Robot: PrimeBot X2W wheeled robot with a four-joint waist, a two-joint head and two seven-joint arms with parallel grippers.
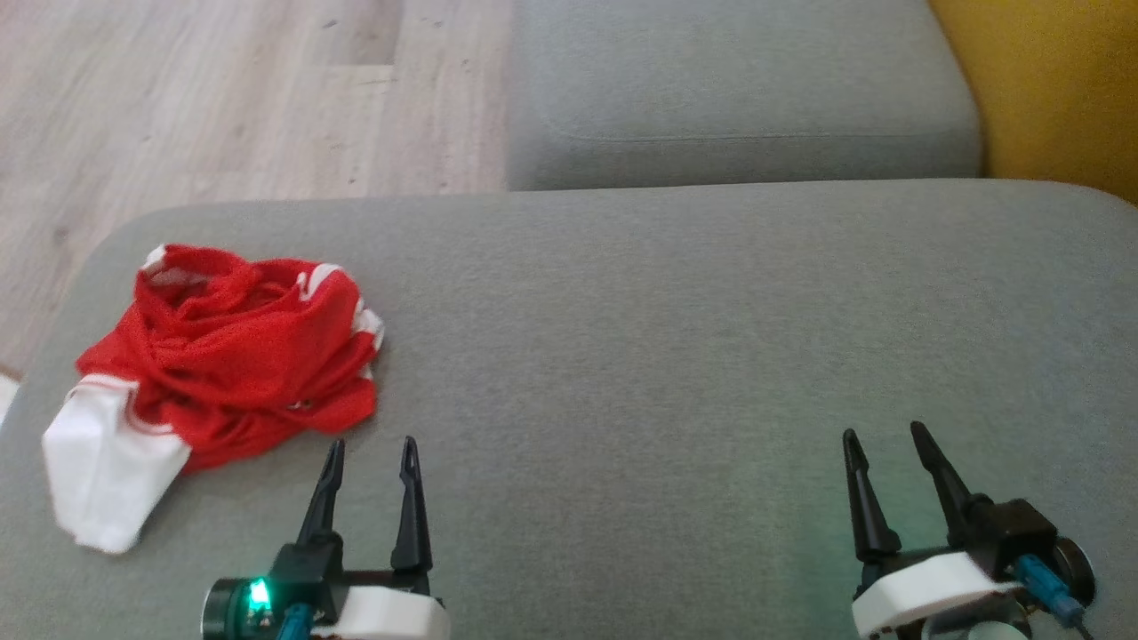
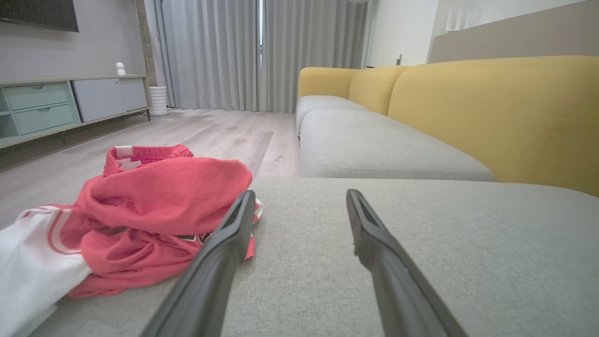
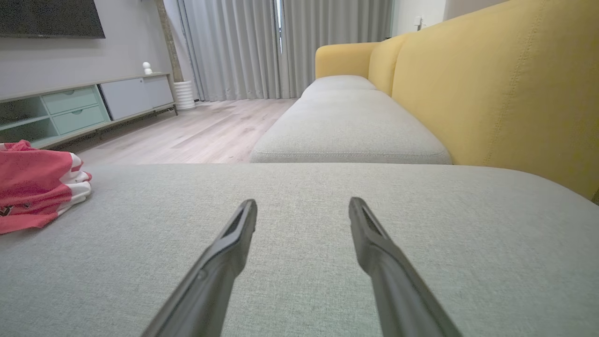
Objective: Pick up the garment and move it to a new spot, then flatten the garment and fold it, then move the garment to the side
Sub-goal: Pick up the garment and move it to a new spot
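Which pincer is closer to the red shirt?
The left pincer: it sits just beside the shirt, while the right pincer is far across the cushion.

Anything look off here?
Only the garment: it lies bunched in a red heap near the cushion's left edge, a white part trailing out. The left end effector and right end effector are open, holding nothing. No damage visible.

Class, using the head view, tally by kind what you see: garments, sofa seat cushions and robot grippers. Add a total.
Crumpled red and white mesh garment: 1
Grey fabric sofa seat cushions, near and far: 2
Dark two-fingered grippers, left gripper and right gripper: 2
Total: 5
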